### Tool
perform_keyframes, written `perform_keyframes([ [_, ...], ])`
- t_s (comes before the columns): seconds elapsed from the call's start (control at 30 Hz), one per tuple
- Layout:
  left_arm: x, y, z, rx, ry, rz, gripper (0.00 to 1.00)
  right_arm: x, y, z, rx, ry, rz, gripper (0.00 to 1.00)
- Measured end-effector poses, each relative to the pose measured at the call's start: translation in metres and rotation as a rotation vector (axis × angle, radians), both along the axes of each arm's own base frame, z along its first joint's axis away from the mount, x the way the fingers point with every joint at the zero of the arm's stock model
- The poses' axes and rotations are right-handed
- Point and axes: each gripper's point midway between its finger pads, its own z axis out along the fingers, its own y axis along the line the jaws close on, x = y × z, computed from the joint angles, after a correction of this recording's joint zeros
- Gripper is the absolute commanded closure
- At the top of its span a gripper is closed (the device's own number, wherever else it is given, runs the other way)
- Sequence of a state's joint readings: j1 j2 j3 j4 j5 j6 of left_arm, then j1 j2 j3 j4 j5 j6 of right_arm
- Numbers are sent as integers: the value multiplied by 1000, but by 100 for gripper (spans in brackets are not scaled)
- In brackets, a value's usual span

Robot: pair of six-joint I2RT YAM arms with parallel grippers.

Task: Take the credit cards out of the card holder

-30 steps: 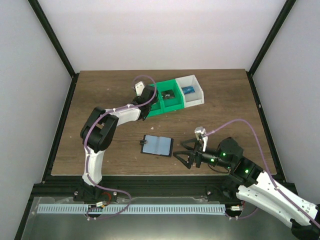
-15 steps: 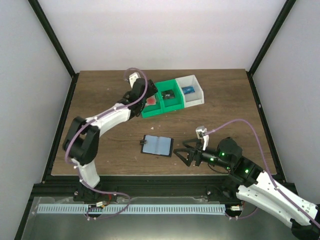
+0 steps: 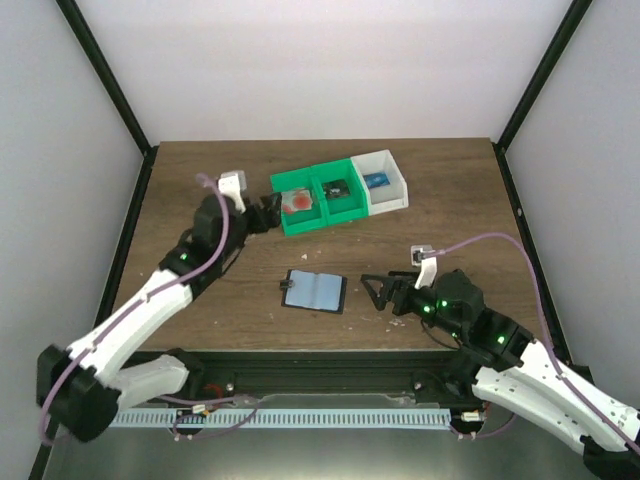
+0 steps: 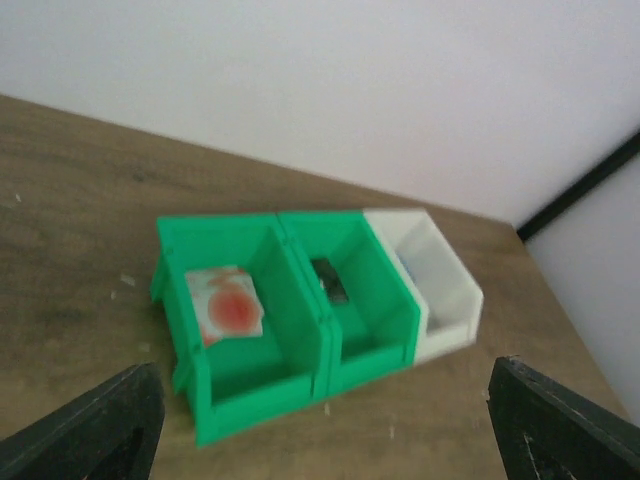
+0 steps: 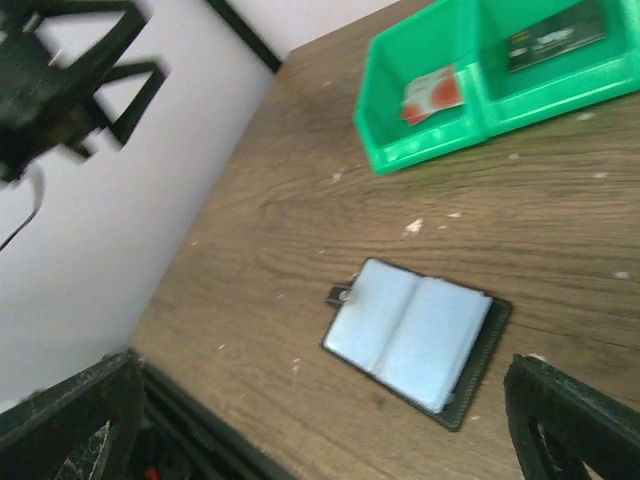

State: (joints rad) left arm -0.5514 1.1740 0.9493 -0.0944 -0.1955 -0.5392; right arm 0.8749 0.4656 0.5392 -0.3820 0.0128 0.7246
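Note:
The card holder [image 3: 316, 291] lies open on the table, black rim and blue-grey panels up, also clear in the right wrist view [image 5: 415, 335]. A red credit card [image 3: 297, 203] [image 4: 225, 305] rests in the left green bin [image 3: 300, 222]. A dark card [image 3: 337, 188] lies in the middle green bin, and a blue card [image 3: 377, 181] in the white bin [image 3: 390, 198]. My left gripper [image 3: 264, 213] [image 4: 322, 400] stands open just left of the bins, holding nothing. My right gripper [image 3: 378, 292] [image 5: 320, 380] is open to the right of the card holder, apart from it.
The three joined bins sit at the back centre of the table. Black frame posts [image 3: 518, 110] rise at the back corners, and white walls close the sides. A frame rail [image 3: 320, 362] runs along the table's near edge.
My left gripper opened and drew back leftward out of the left green bin, leaving the red card inside. The right arm shifted slightly right and stayed open.

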Motion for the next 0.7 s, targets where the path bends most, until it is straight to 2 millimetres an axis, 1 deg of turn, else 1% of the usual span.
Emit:
perform_keyframes([
  [0.03, -15, 3, -5, 3, 2, -34, 10, 3, -4, -1, -9, 6, -27, 0],
  [0.13, -50, 6, -19, -6, 16, -128, 10, 10, -15, -4, -38, 28, -108, 0],
  [0.23, -85, 3, -32, -46, 23, -240, 6, 15, -24, -8, -61, 45, -167, 0],
  [0.3, -107, 2, -37, -86, 17, -306, 1, 17, -29, -11, -72, 57, -195, 0],
  [0.37, -126, 3, -38, -127, 7, -354, 0, 18, -31, -14, -78, 70, -212, 0],
  [0.47, -144, 4, -34, -169, -13, -400, 0, 17, -33, -18, -82, 89, -222, 0],
  [0.53, -152, 3, -33, -194, -18, -424, 0, 17, -33, -18, -77, 95, -224, 0],
  [0.6, -158, 2, -32, -213, -19, -444, 0, 16, -32, -17, -72, 94, -218, 0],
  [0.7, -161, 1, -32, -227, -11, -458, 0, 15, -31, -14, -60, 89, -210, 0],
])
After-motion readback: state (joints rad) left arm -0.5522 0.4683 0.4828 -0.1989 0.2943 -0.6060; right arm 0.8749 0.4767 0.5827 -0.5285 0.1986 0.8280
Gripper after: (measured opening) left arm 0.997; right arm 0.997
